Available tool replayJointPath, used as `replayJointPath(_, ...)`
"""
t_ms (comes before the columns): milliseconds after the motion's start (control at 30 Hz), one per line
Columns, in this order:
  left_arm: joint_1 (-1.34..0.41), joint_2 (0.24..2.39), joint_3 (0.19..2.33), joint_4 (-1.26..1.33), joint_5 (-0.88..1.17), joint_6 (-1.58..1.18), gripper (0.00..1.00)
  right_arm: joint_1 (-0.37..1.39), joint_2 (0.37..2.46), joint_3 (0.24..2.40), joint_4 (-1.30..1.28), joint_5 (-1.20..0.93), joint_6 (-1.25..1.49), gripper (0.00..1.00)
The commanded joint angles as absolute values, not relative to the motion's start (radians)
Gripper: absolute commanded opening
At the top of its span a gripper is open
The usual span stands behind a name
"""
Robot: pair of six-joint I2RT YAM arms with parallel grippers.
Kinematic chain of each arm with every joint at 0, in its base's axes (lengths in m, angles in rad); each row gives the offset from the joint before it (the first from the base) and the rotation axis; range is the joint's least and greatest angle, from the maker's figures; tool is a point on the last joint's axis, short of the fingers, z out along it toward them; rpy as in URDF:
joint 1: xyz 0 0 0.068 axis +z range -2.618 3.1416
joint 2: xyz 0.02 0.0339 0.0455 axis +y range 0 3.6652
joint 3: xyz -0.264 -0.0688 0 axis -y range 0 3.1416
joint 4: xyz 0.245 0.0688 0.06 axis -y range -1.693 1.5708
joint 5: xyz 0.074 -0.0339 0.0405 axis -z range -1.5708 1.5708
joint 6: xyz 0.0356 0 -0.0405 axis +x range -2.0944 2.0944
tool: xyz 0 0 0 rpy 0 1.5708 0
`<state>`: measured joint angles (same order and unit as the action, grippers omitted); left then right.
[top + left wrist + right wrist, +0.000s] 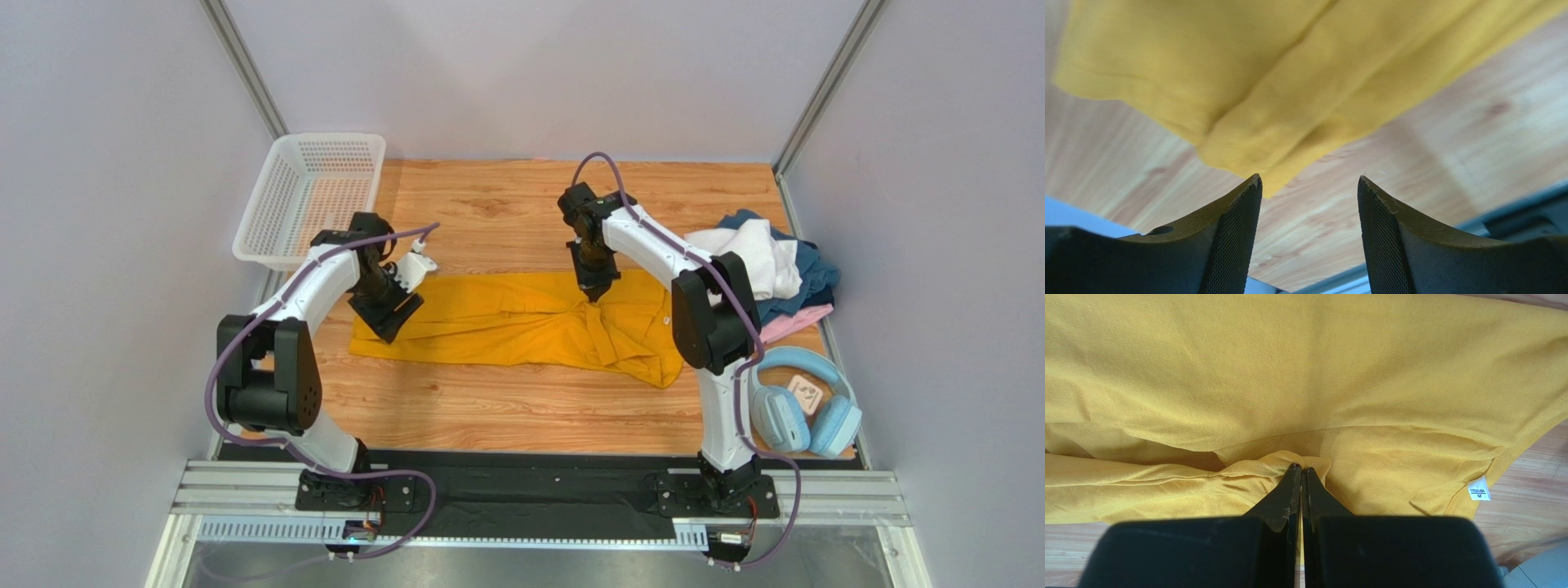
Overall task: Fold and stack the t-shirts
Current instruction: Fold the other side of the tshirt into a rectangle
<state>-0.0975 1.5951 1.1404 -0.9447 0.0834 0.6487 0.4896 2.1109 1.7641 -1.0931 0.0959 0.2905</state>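
The mustard-yellow shirt lies flat and spread in a long band across the middle of the wooden bench, with some wrinkles toward its right end. A small white label shows on its edge in the right wrist view. The right jaws are closed tight and come down on this shirt inside its edges, toward its right end; a small ridge of yellow cloth is gathered at their tips, so they seem to pinch it. The left jaws are at the left end of the shirt, open rather wide and holding nothing; the shirt's corner lies just beyond their tips. At the right edge of the bench the pile of other shirts, white, dark blue and pink, lies in a loose heap. Light-blue headphones lie near this heap, closer to the arms. A white mesh basket stands at the far left corner.
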Motion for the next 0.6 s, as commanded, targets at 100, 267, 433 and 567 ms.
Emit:
replayJointPath(100,-0.098,1.592,1.218,-1.146,0.270,0.656,0.64,0.486,2.059,1.759,-1.062,0.091,0.295,0.00)
replayJointPath(267,-0.107,1.650,1.197,-1.169,0.262,0.681,0.64,0.485,2.049,1.747,-1.057,0.100,0.295,0.00)
replayJointPath(433,-0.107,1.729,1.169,-1.138,0.218,0.683,0.64,0.486,2.046,1.747,-1.057,0.097,0.295,0.00)
replayJointPath(567,-0.107,1.778,1.172,-1.129,0.203,0.686,0.64,0.486,2.039,1.747,-1.055,0.094,0.296,0.00)
